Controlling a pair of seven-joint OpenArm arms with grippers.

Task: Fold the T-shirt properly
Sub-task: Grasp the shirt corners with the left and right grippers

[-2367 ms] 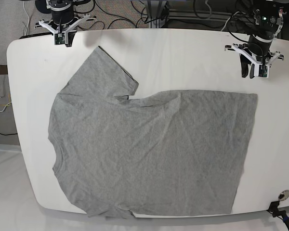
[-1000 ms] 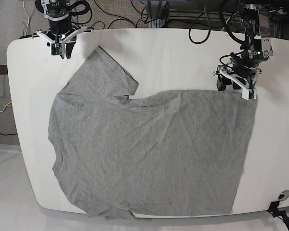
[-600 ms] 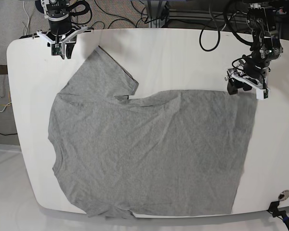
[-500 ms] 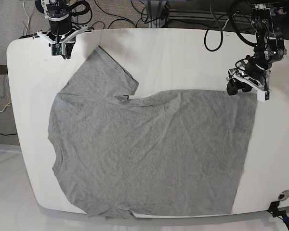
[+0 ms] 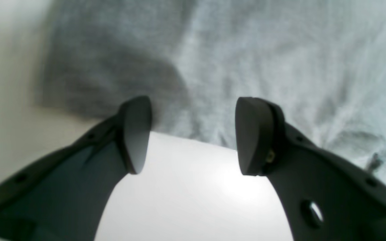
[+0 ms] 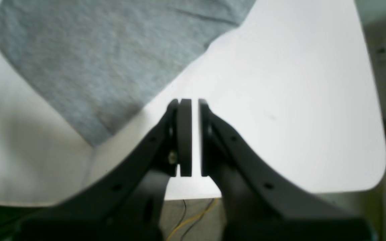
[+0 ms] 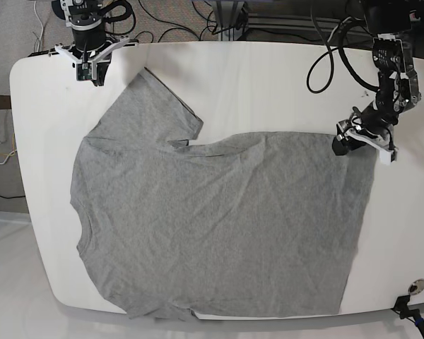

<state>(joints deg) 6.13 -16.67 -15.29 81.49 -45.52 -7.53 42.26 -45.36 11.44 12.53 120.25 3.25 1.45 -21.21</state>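
Base view shows the large heather-grey, short-sleeved cotton T-shirt spread flat across most of the white rounded table, its collar end toward that view's left and its straight hem running down the right side. One sleeve fans out toward the upper left corner; the body is softly wrinkled, with shallow creases radiating from the armpit area.

What the next move turns on, as I judge it, is the hem corner at the upper right of the shirt. The left gripper sits right at that corner, angled down onto the cloth edge. In the left wrist view its two dark fingers stand spread wide, the grey fabric lying just beyond and between the fingertips, with bare table beneath the palm. So the cloth lies straight ahead of the tool, and the side edge runs across the gap between the jaws; nothing is pinched yet.

The right gripper hangs at the far upper left, just beside the sleeve's tip but apart from it. Its wrist view shows the jaws pressed nearly together with only a thin slit between them, holding nothing, and the sleeve's hemmed edge lying ahead and to one side.

The left arm is clearly the nearer to a grasp.
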